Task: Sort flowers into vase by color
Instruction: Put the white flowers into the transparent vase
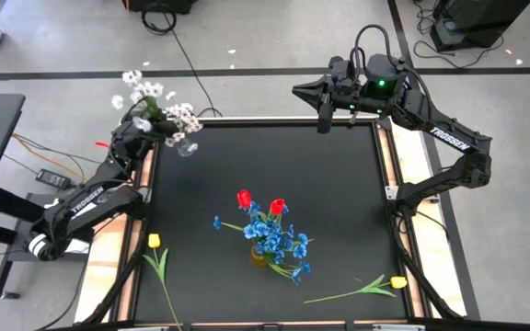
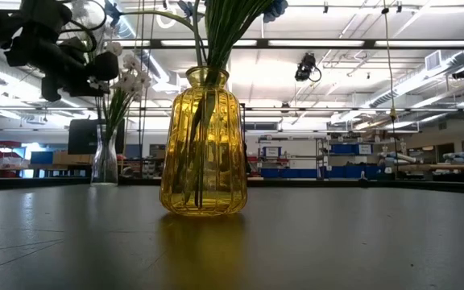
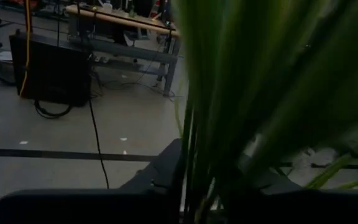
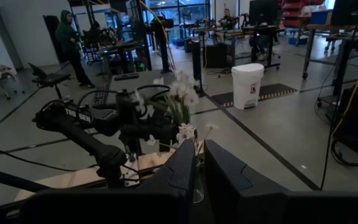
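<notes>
White small-blossom sprays [image 1: 155,106] stand in a clear vase [image 1: 186,144] at the far left corner of the tabletop [image 1: 339,211], hard against its edge. The left claw [image 1: 145,126] sits right at their green stems; whether its fingers grip them I cannot tell. Open black surface lies all around the yellow vase [image 1: 260,256] near the middle, which holds blue sprays [image 1: 279,241] and two red tulips [image 1: 244,198]. One yellow tulip [image 1: 155,242] lies at the left edge, another [image 1: 398,282] near the right. The right claw [image 1: 323,124], fingers narrow and empty, hovers over the far edge.
</notes>
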Controlling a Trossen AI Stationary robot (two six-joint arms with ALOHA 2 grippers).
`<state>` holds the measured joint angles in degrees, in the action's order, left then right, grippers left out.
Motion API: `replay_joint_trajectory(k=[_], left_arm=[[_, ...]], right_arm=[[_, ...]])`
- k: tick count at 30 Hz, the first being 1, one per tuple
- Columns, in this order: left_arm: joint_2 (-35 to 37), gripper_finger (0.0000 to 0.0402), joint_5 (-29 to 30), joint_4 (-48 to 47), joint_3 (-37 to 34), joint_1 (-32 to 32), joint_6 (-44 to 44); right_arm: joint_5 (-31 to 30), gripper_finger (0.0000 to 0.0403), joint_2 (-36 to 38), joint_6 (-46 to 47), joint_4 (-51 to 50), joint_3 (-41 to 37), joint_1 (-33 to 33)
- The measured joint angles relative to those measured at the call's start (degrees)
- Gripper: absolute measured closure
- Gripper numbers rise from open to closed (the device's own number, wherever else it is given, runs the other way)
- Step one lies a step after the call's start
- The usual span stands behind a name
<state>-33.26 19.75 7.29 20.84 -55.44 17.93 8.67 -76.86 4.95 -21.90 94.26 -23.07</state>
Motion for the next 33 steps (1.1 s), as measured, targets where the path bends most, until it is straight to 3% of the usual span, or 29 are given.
replay_joint_trajectory(k=[5, 14, 18, 27, 33], left_arm=[[0.17, 0.0262, -0.46, -1.85, 0.59, 0.00, -0.54], [0.37, 0.0183, -7.45, -19.61, 10.34, -1.51, -0.81], [0.35, 0.0158, -10.95, -25.92, 15.36, -2.96, -3.62], [-0.39, 0.0116, -11.15, -31.83, 25.16, -5.96, -9.48], [-3.44, 0.0083, -14.79, -35.61, 24.21, -7.49, -9.83]], right_arm=[[0.00, 0.0359, 0.00, 0.00, -0.01, 0.02, 0.00], [0.00, 0.0359, 0.00, 0.00, 0.00, 0.02, 0.01], [0.00, 0.0359, 0.00, 0.00, -0.01, 0.02, 0.02], [0.00, 0.0359, 0.00, 0.00, 0.01, 0.02, 0.01], [0.00, 0.0359, 0.00, 0.00, 0.00, 0.02, 0.02]])
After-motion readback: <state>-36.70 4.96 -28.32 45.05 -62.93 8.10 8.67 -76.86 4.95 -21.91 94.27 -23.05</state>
